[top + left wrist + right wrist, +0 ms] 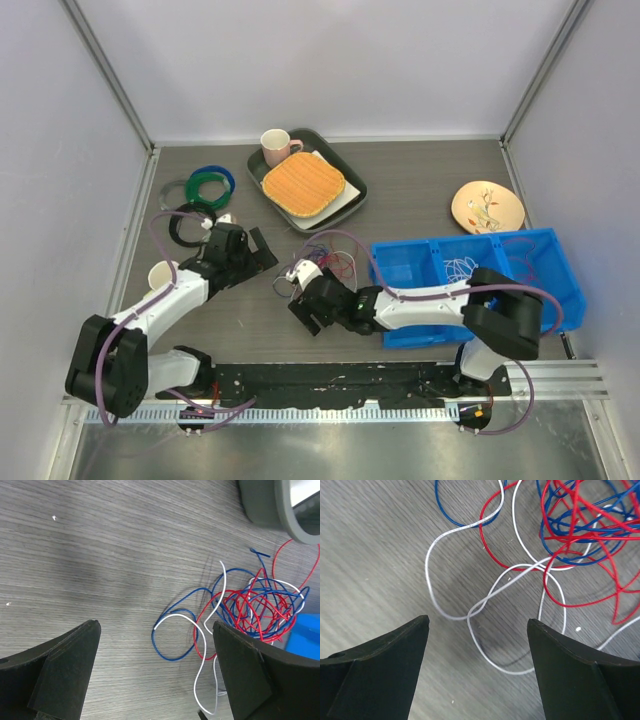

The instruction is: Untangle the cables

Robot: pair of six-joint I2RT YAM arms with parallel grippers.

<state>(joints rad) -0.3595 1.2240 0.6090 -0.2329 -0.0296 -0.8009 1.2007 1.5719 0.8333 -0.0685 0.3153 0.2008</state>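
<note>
Grey wood-grain tabletop (420,200) runs wall to wall inside a white-sided enclosure, and near its middle lies the tangle of thin red, blue and white cables (250,605), dense at its core and thinning into loose outlying loops. These strands look very light and limp. They should slide easily on the smooth surface, follow any pull, and tighten the knot if dragged from the wrong end. The best places to take hold are probably the free outliers: the long white loop (470,615) wandering clear of the knot, or the blue loop (172,640) with a white end lying beside it. Pinching a single strand low against the table should avoid catching its neighbours. The right gripper (477,675) hovers directly above that white loop, its fingers spread wide and holding nothing. The left gripper (157,680) is just beside the tangle on the other side, likewise spread and empty. A blue plastic bin (460,238) stands touching the knot's far edge; it may hold further thin strands, though they are too small to tell. Beyond sits a dark grey tray (358,188).
</note>
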